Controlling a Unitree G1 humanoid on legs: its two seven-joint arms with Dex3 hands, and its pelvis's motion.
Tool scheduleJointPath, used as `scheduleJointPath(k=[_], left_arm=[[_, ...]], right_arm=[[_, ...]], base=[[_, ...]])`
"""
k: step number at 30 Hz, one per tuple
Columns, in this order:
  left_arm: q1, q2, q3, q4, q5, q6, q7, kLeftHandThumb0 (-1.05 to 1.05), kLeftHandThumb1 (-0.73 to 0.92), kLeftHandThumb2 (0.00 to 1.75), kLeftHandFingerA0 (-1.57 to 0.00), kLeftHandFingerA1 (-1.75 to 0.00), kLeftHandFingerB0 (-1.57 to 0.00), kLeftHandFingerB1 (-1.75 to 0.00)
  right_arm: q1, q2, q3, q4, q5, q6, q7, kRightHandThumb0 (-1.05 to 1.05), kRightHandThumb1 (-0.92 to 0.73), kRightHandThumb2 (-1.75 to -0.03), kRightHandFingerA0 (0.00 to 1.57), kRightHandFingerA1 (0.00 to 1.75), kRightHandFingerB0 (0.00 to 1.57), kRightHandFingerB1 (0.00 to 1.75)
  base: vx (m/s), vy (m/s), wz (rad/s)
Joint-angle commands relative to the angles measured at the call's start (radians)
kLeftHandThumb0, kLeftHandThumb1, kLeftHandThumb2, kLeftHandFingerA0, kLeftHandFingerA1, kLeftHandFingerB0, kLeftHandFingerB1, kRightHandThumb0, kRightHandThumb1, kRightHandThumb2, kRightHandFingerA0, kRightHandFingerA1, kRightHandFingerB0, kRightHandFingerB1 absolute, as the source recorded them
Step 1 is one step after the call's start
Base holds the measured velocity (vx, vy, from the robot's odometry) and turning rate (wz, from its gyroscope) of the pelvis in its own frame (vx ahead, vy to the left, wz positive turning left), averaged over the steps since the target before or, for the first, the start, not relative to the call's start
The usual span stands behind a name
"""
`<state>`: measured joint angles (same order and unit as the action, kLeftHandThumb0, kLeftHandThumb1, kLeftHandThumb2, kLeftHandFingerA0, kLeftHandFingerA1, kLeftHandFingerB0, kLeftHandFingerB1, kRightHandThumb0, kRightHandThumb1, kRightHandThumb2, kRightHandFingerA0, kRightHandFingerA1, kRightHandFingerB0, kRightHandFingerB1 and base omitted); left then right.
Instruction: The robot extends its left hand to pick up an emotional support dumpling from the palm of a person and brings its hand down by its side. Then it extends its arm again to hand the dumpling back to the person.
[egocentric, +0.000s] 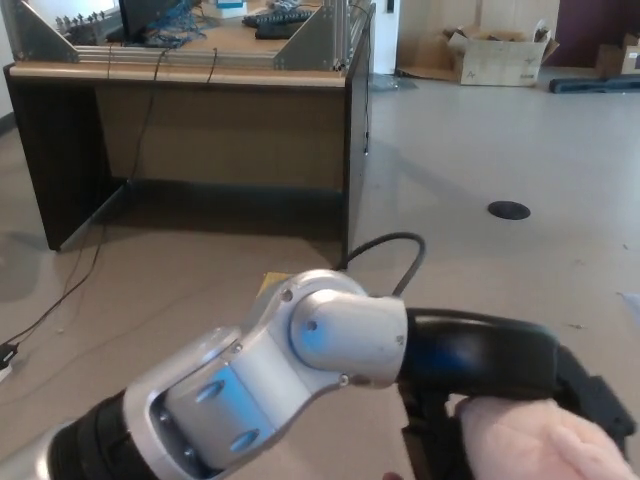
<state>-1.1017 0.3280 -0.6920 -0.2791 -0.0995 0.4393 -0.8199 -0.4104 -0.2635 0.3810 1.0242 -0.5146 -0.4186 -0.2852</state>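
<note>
One left hand (500, 400) grips the unmarked pink dumpling (545, 442).

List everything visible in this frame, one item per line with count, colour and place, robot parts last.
dumpling: one, pale pink plush, bottom right, held in the left hand.
desk: one, dark brown with a lighter top, upper left.
metal frame: one, grey, on the desk top.
cardboard box: one, tan, on the floor, top right.
floor disc: one, black, on the floor, right of centre.
yellow sheet: one, on the floor, mostly hidden behind the arm.
cable: one, dark, looping just above the arm.
left arm: silver and black, crossing the lower frame.
left hand: black, closed around the dumpling.
</note>
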Motion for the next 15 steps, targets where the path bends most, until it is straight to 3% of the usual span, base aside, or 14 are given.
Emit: scheduleJointPath(k=[1, 8, 15], left_arm=[[-0.007, 0.048, -0.011, -0.001, 0.061, -0.02, -0.092, -0.3, 0.84, 0.64, -0.61, -1.07, -0.66, -0.84], [-0.031, 0.065, 0.01, 0.001, 0.098, -0.023, -0.111, -0.34, 0.78, 0.63, -0.72, -0.85, -0.75, -0.65], [-0.061, 0.077, 0.034, 0.037, 0.118, -0.045, -0.138, -0.37, 0.76, 0.63, -0.74, -0.77, -0.76, -0.61]], right_arm=[[-0.029, -0.032, 0.017, -0.004, -0.055, 0.055, -0.047, -0.57, -0.62, -0.95, 0.34, 0.5, 0.43, 0.52], [-0.033, -0.031, 0.013, -0.006, -0.061, 0.06, -0.049, -0.57, -0.62, -0.95, 0.34, 0.5, 0.43, 0.52], [-0.065, -0.033, 0.009, 0.007, -0.063, 0.064, -0.041, -0.57, -0.62, -0.95, 0.34, 0.5, 0.43, 0.52]], base=[[0.0, 0.0, 0.0], [0.0, 0.0, 0.0], [0.0, 0.0, 0.0]])
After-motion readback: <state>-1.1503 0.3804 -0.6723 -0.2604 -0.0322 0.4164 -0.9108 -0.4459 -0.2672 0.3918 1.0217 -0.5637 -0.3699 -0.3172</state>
